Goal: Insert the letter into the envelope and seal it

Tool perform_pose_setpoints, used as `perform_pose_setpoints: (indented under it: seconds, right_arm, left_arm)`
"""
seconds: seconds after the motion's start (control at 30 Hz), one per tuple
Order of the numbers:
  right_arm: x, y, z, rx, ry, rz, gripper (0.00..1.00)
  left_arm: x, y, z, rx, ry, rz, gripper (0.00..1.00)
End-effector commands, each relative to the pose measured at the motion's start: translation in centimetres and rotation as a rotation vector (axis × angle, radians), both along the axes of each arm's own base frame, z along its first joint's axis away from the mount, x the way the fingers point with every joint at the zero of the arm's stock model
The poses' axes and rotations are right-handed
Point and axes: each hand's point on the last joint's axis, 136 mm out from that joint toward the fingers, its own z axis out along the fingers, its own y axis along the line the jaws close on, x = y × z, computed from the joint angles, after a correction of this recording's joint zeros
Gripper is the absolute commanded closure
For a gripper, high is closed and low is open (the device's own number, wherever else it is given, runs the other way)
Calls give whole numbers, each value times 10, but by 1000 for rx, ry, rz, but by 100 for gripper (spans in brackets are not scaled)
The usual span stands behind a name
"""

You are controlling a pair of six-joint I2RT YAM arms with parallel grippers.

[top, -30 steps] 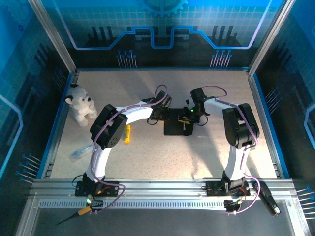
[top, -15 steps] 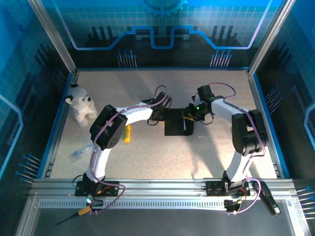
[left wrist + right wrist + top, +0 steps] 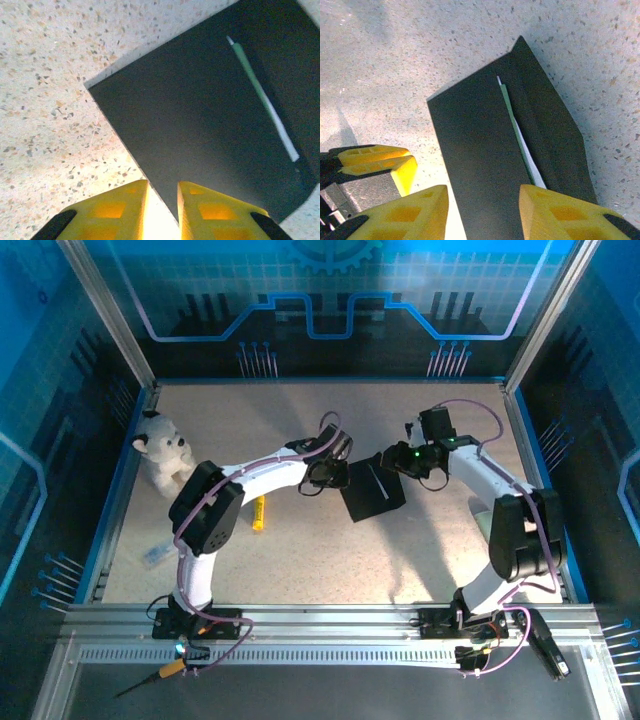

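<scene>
The black envelope [image 3: 372, 488] lies flat and skewed on the speckled table between the two arms. Its flap is open, and a thin white and green strip of the letter [image 3: 519, 134] shows along the flap line; the rest of the letter is hidden inside. My left gripper [image 3: 162, 185] hovers at the envelope's [image 3: 200, 115] left edge, jaws a narrow gap apart with bare table between them. My right gripper [image 3: 482, 192] stands open wide at the envelope's [image 3: 480, 150] far right corner, holding nothing. The left fingers [image 3: 380, 159] sit just off its left edge.
A white plush dog [image 3: 165, 450] sits at the far left. A small yellow stick [image 3: 258, 512] lies beside the left arm and a clear bluish object [image 3: 160, 553] near the left front. Metal-framed walls close in the table's sides.
The envelope has turned askew and slid slightly right. My right gripper pulled back to the right and opened wider. The left jaws parted a little from shut.
</scene>
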Motion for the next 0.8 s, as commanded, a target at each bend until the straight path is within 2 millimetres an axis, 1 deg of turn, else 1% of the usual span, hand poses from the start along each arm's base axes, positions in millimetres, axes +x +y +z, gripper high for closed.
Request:
perform_pose_setpoints:
  seconds: [0.0, 0.07, 0.13, 0.2, 0.23, 0.27, 0.3, 0.4, 0.43, 0.47, 0.5, 0.53, 0.6, 0.7, 0.77]
  right_arm:
    - [-1, -9, 15, -22, -63, 18, 53]
    - [-1, -9, 23, -31, -97, 37, 51]
    - [-1, -11, 28, -41, -133, 44, 45]
    - [-1, -15, 34, -41, -185, 33, 31]
    - [0, -18, 38, -35, -219, 16, 18]
    - [1, -22, 42, -29, -249, -1, 6]
    - [1, -26, 45, -21, -273, -16, 0]
    - [0, -37, 57, -13, -349, -37, 0]
    - [-1, -40, 60, -18, -375, -42, 0]
    - [0, -42, 68, -20, -416, -47, 0]
    - [-2, -45, 65, -23, -430, -51, 0]
    - [-3, -47, 67, -20, -454, -60, 0]
    - [-2, -48, 72, 10, -503, -60, 0]
    - [-3, -44, 78, 73, -554, -45, 0]
    - [-4, -33, 79, 64, -535, 1, 0]
  left_arm:
    - [-1, 1, 26, 7, -26, -38, 77]
    - [-2, 7, 36, 20, -48, -39, 76]
    - [-4, 18, 49, 31, -75, -30, 72]
    - [-6, 33, 62, 34, -99, -11, 67]
    - [-7, 42, 70, 30, -111, 4, 63]
    - [-9, 52, 78, 21, -120, 24, 56]
    - [-10, 61, 87, 7, -133, 41, 44]
    - [-20, 91, 115, -29, -185, 86, 8]
    - [-25, 103, 124, -40, -195, 102, 1]
    - [-30, 114, 130, -49, -200, 116, 1]
    - [-36, 122, 136, -58, -206, 125, 1]
    - [-42, 135, 140, -63, -203, 153, 1]
    - [-55, 159, 141, -60, -180, 212, 1]
    - [-80, 186, 124, -10, -108, 248, 1]
    - [-97, 201, 103, 35, -21, 259, 1]
